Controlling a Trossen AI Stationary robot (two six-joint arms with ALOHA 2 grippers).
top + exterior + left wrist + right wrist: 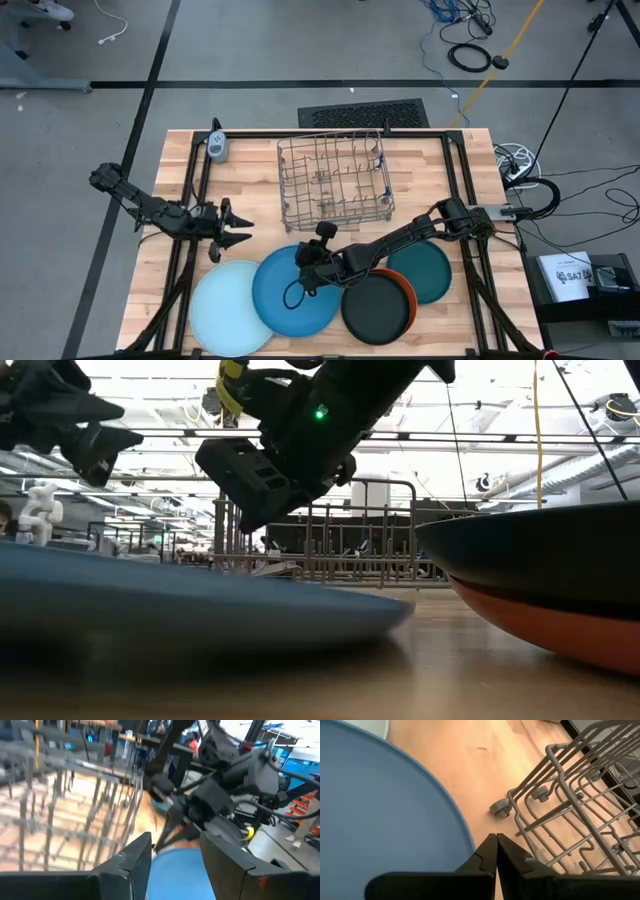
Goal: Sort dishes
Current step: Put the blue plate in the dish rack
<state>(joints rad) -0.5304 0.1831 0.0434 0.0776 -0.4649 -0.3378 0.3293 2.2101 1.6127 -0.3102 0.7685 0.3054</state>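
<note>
Right gripper (312, 262): fingers pressed together with nothing between them, tips hovering just over the rim of the mid-blue plate (293, 291), on the edge nearest the grey wire dish rack (334, 181). Just beyond the tips, bare wooden table (255, 170), then the rack's feet and wires. Probably the approach to a first pick; next, likely a spreading of the fingers and a drop to straddle the rim. Plate flat, face up, round, so no long axis. Beside it, away from the rack: pale blue plate (231, 306), black plate (376, 307) stacked on an orange plate (409, 292), dark teal plate (426, 270) partly under the arm. Left gripper (236, 227): fingers spread, empty, waiting above the table beside the pale blue plate.
</note>
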